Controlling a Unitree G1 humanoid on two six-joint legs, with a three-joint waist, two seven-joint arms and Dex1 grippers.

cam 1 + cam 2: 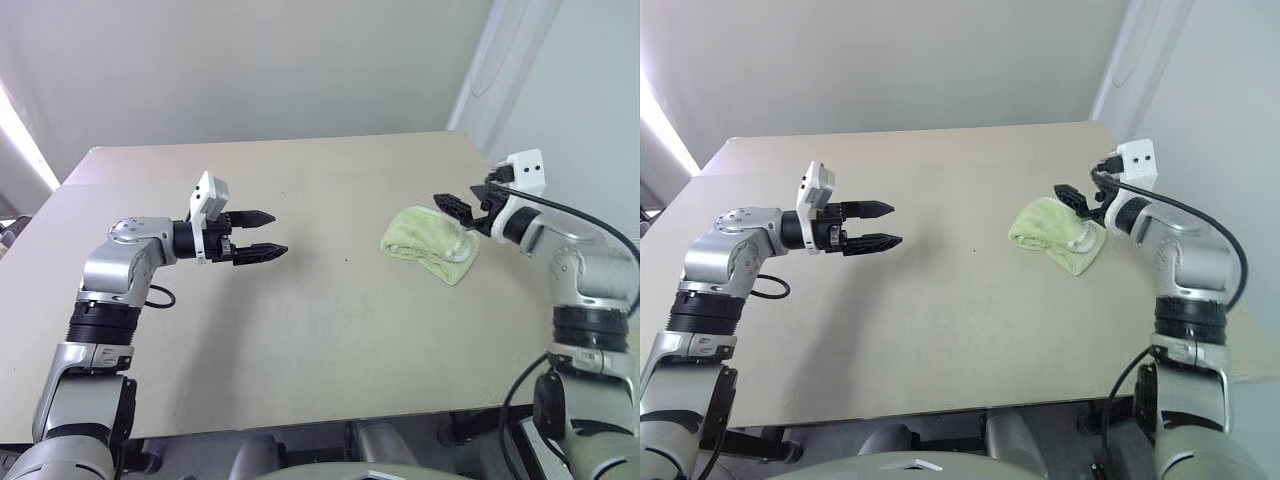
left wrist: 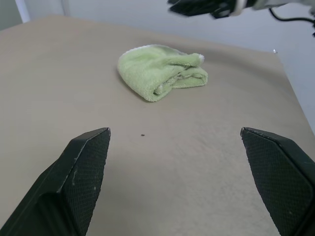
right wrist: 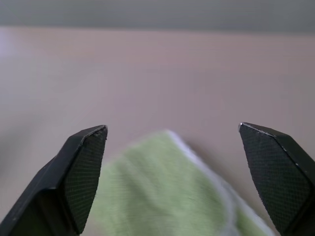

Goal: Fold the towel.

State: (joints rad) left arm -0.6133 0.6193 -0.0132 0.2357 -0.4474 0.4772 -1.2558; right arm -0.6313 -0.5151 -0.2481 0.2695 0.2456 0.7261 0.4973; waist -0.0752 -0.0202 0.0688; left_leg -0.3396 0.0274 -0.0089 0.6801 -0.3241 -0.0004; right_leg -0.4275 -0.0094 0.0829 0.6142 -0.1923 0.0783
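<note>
Small yellow-green terry towel [image 1: 428, 243] lies bunched in a rough fold on the tan surface [image 1: 300, 330], right side. Right tool [image 1: 458, 212] moves well above it, jaws spread, empty, likely just released. Left tool [image 1: 262, 234] gapes idle, well apart, leaving room.

In the right wrist view the towel [image 3: 162, 196] is blurred and runs off the picture's lower edge, so its folds cannot be read, and the right gripper's [image 3: 172, 132] two fingers are cut off at the bottom corners. From the head views the right gripper covers the towel's far right part, hiding the layers there. In the left wrist view the left gripper's [image 2: 174, 132] fingers are cropped by the lower edge, and the towel's loop and dark mark are too small to tell.
</note>
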